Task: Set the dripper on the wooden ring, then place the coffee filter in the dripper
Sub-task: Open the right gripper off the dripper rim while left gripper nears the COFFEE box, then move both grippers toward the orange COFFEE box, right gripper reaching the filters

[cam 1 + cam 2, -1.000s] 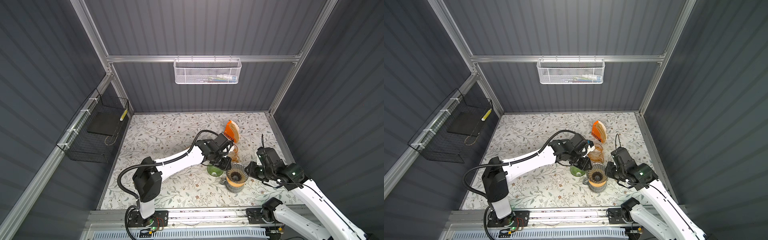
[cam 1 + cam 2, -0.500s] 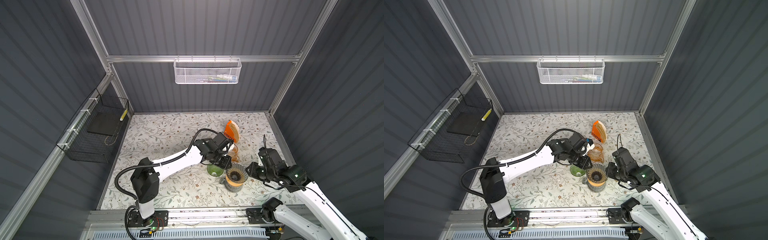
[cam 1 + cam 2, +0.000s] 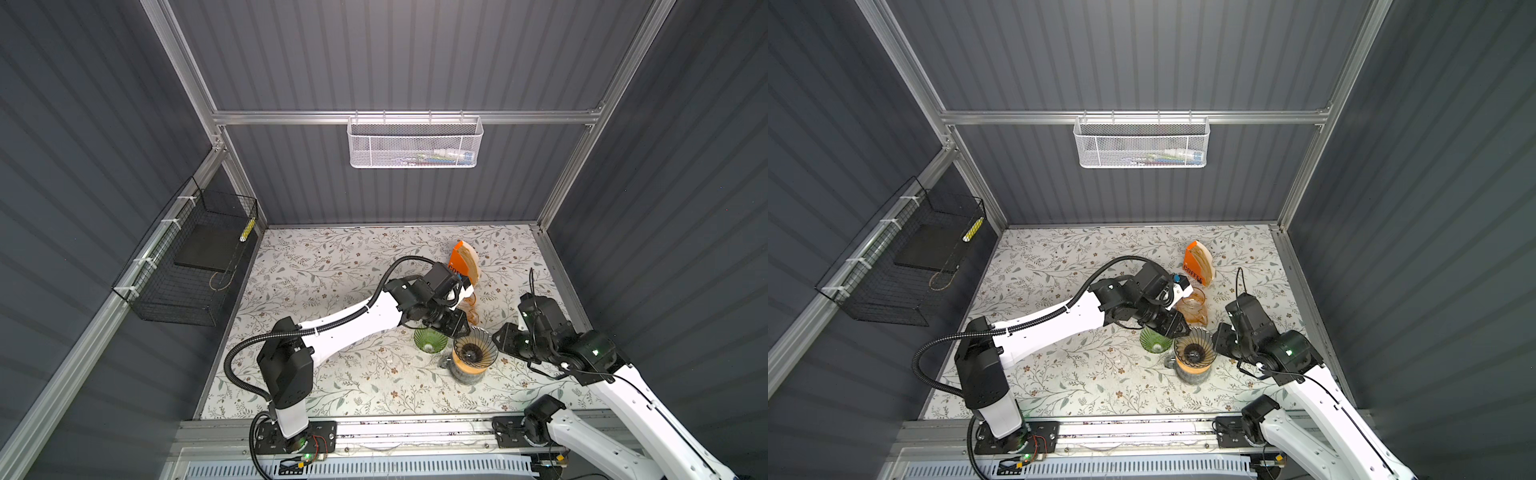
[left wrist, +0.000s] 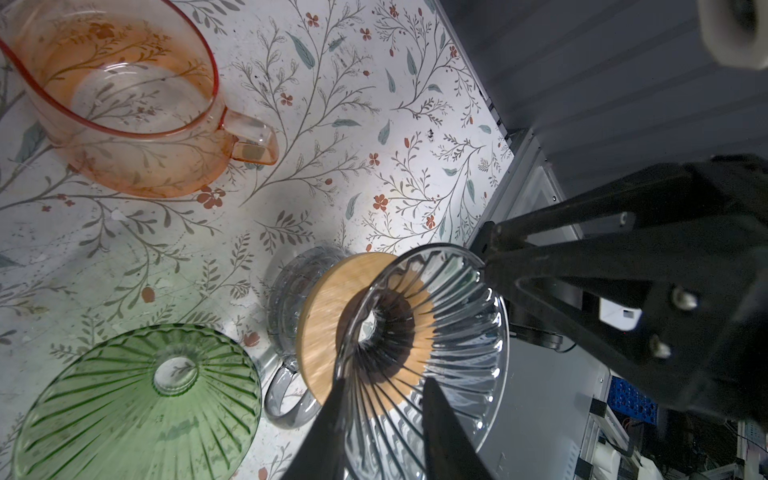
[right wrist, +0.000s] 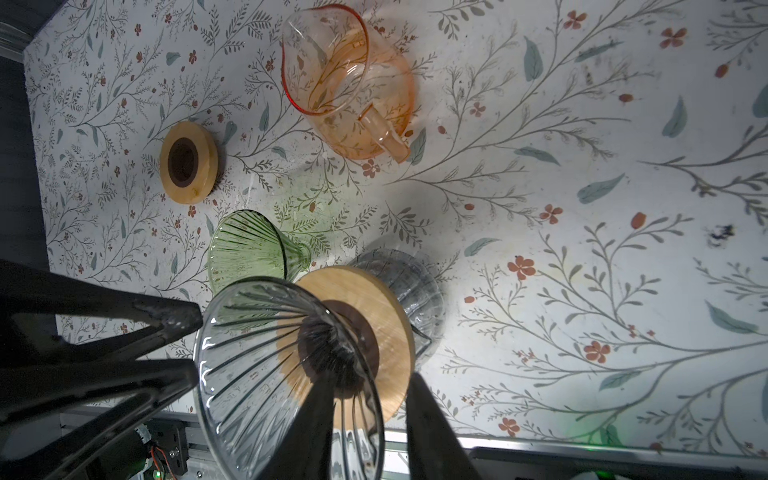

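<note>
Left claw and right claw still straddle clear dripper rim, jaws apart (loose, unclamped); filter pack unmoved.

Glossy ribbed clear glass is noted on the dripper, matt pale wood on its collar. In both top views, glossy ribbed glass is also seen on the green dripper at its 9 o'clock, and smooth orange-tinted glass on the pitcher at 12. The floral table cover is matt and scuffed.
</note>
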`<state>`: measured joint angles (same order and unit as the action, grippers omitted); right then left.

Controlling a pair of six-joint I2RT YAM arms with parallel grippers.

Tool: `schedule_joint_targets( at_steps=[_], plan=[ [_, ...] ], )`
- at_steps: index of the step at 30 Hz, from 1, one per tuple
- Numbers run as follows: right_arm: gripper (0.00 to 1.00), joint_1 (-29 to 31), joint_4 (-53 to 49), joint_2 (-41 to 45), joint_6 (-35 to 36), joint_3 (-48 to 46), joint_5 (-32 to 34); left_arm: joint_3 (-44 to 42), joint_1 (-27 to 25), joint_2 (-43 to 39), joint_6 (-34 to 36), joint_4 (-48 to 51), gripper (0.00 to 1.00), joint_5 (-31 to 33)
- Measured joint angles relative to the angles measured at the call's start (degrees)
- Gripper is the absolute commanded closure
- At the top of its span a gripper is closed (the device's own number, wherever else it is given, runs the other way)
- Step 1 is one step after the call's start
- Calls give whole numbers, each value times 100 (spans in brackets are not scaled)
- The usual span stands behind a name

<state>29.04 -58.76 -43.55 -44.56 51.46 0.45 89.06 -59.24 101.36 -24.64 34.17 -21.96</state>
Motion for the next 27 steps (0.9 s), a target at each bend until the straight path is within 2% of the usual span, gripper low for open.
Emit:
schedule_joint_targets(
  at_steps=[9, 17, 20, 27],
  plan=[
    [67, -2, -2, 0, 9, 184, 55, -50, 0, -96, -131, -42, 68, 299],
    [71, -162, 105, -238, 350, 796, 146, 107, 98, -409, -275, -39, 67, 608],
    [73, -400, 319, -398, 619, 846, 79, 188, 304, -420, -378, -101, 67, 588],
    [73, -1447, 1040, -896, 1290, 846, -485, -22, 1154, -461, -872, -540, 66, 483]
  ],
)
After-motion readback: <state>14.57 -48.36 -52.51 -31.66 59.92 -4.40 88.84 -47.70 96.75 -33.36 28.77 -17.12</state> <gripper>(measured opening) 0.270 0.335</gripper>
